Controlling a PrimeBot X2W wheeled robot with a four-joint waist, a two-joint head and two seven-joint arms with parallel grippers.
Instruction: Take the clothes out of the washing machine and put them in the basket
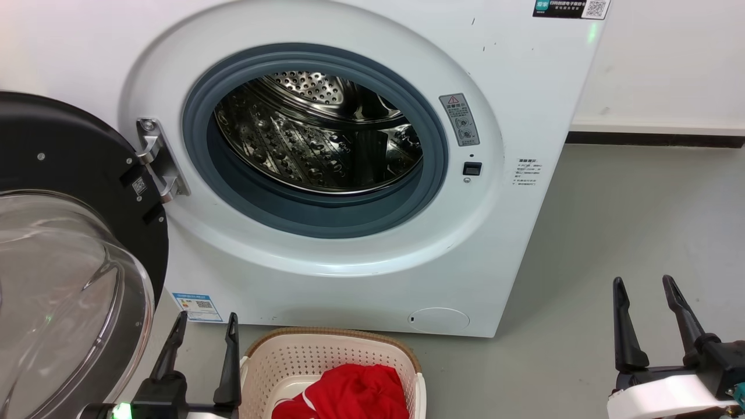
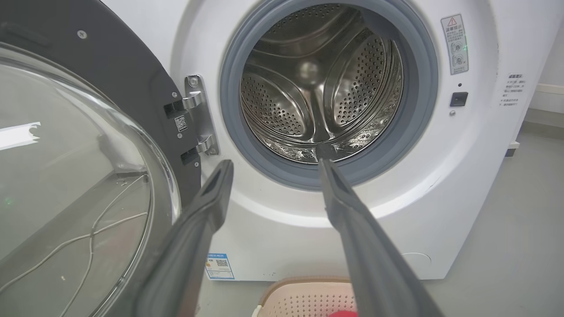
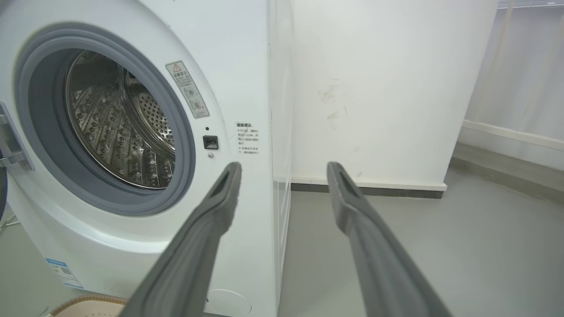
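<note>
Big white washing machine (image 1: 512,87) dominates, its glass-domed door (image 1: 70,279) swung wide at nine o'clock so the mouth is reachable. Inside the grey rubber seal the dimpled steel drum (image 1: 314,139) gleams, and no fabric shows in it. At six o'clock sits the cream perforated basket (image 1: 326,355), parked right under the opening for a short drop, with the red clothes (image 1: 355,393) crumpled soft inside. Left gripper (image 1: 208,317) at seven, right gripper (image 1: 643,280) at four: both spread, both empty. Looks about finished.

Shiny perforated steel drum (image 1: 320,139), matt grey rubber seal (image 1: 314,218), red cloth (image 1: 355,393).
</note>
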